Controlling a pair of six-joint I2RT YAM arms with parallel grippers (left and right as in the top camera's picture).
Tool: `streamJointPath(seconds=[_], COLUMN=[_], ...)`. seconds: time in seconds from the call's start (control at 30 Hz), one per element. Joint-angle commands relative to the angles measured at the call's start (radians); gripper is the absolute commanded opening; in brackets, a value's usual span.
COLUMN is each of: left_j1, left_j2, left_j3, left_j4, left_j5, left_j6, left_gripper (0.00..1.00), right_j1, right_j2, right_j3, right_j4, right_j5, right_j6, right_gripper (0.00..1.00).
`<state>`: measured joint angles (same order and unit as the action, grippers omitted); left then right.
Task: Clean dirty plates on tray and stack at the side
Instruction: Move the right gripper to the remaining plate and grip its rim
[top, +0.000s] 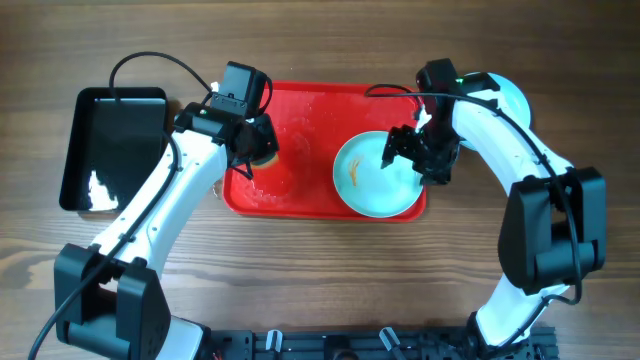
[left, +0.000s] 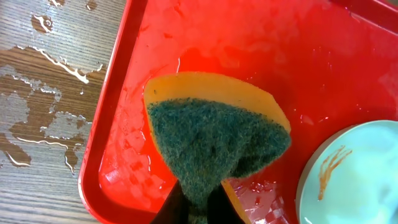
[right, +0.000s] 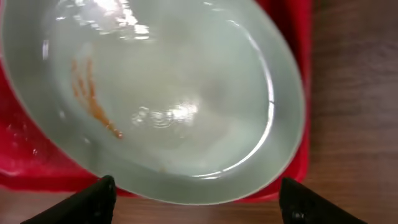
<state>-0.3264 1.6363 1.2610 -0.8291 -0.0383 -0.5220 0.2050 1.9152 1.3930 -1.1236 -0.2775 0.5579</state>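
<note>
One dirty plate, pale blue with an orange smear, lies at the right end of the red tray. Its near rim reaches the tray's front edge. My right gripper hovers over this plate, open, with the jaws spread wide and nothing between them. My left gripper hangs over the tray's left part, shut on a green-and-yellow sponge, pinched at its lower edge. The sponge sits just above the wet tray floor, left of the plate.
A black rectangular tray stands on the wooden table left of the red tray. Water puddles lie on the table beside the red tray's left rim. Drops of water also cover the tray floor.
</note>
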Motion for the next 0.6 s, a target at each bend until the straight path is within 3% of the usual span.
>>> streamJointPath(seconds=[0.0,0.03,0.07,0.13,0.23,0.57], left_j1=[0.001,0.001,0.001,0.001,0.001,0.001], left_j2=[0.002,0.002,0.002,0.002,0.002,0.002], left_j3=[0.014,0.014,0.014,0.014,0.014,0.014], left_j4=[0.003,0.003,0.003,0.003,0.003,0.003], left_j5=[0.005,0.005,0.005,0.005,0.005,0.005], left_j6=[-0.01,-0.01,-0.01,-0.01,-0.01,-0.01], left_gripper=[0.04,0.04,0.04,0.04,0.04,0.04], right_j1=[0.023,0.031,0.04,0.057,0.063,0.063], right_j2=[0.01,0.01,0.01,0.01,0.01,0.01], right_j3=[-0.036,-0.047,-0.06,-0.081,-0.1,-0.15], right_j4=[0.002,0.008,0.016,0.013,0.004,0.018], right_j5=[0.084,0.087,0.087,0.127,0.195,0.202], right_j6=[0.153,0.154,0.164,0.225,0.261,0.227], right_gripper=[0.71,0.59,0.54,0.54,0.62,0.61])
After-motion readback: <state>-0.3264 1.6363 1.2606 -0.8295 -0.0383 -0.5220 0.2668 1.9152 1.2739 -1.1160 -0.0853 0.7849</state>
